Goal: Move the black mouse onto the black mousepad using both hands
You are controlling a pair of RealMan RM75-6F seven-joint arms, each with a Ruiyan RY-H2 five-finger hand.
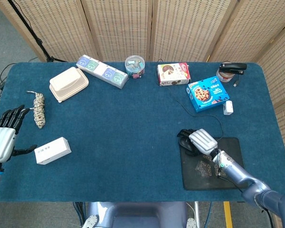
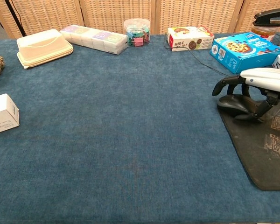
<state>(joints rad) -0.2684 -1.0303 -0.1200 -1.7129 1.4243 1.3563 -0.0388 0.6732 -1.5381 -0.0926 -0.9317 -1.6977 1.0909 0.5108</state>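
Note:
The black mouse (image 2: 233,104) lies at the far left corner of the black mousepad (image 2: 263,149), partly on its edge; its cable runs toward the back of the table. My right hand (image 2: 263,79) hovers over the mouse with its fingers (image 2: 226,84) spread and lifted off it, and the thumb points down beside the mouse. In the head view the same hand (image 1: 203,140) covers most of the mouse (image 1: 188,148) at the corner of the mousepad (image 1: 213,171). My left hand (image 1: 2,140) stays at the table's left edge, fingers straight, holding nothing.
A white box (image 1: 52,150) and a rope bundle (image 1: 39,109) lie near the left hand. Along the back stand a beige container (image 1: 68,83), a long pill box (image 1: 102,71), a clip jar (image 1: 135,66), a snack box (image 1: 173,74) and a blue cookie box (image 1: 207,93).

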